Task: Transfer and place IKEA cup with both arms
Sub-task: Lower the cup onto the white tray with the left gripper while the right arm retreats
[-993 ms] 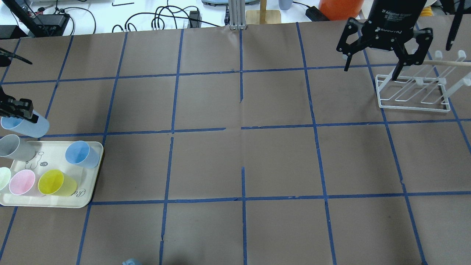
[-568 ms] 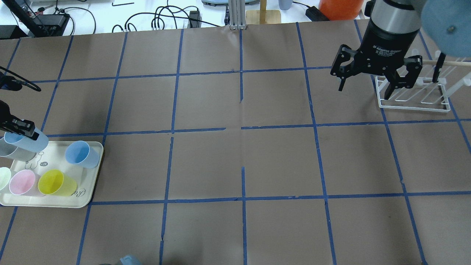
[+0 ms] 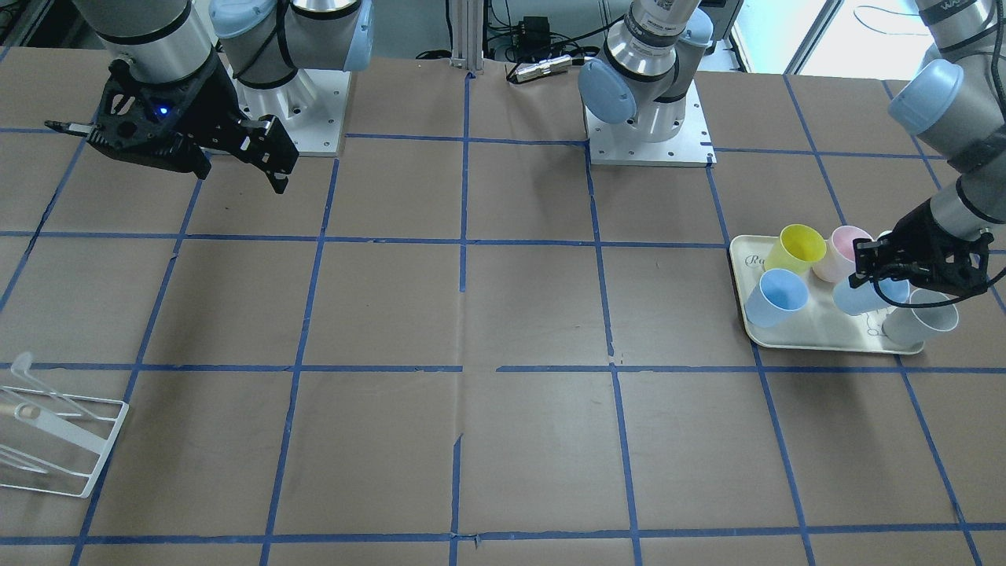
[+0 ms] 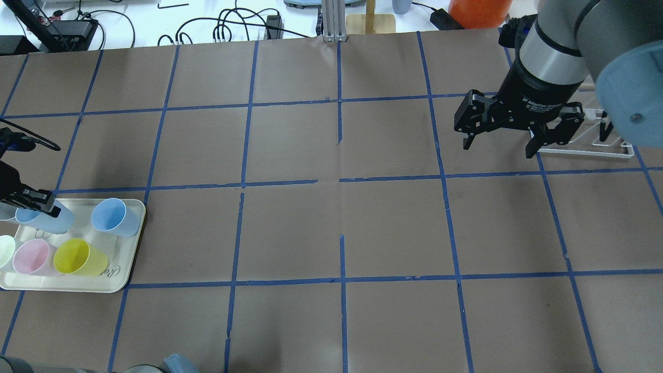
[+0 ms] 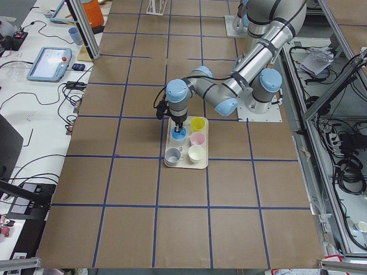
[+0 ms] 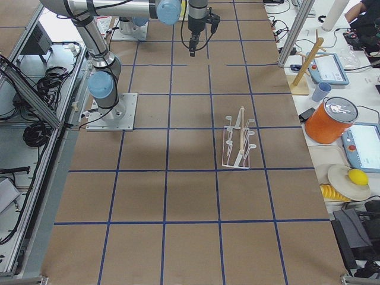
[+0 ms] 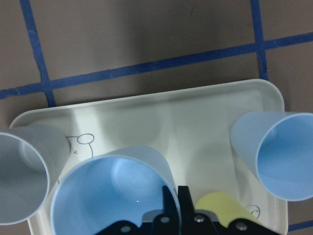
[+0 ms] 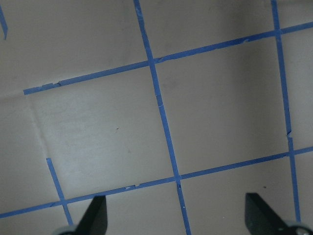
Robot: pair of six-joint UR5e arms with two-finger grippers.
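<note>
A cream rectangular plastic tray lies at the robot's near left on a brown table gridded with blue tape. A yellow plastic cup and a pink plastic cup sit nearest, and a second pale blue tumbler sits behind them. At the tray's far side, the left gripper pinches the rim of the pale sky-blue plastic IKEA cup. Farther right, the right gripper hangs spread wide beside a white wire rack.

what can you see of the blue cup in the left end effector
The small pale sky-blue plastic tumbler is plain, tapered, handleless, empty and tilted. The black left end effector pinches its rim. It is over the cream tray beside a grey plastic cup; whether its base touches the tray is unclear.
</note>
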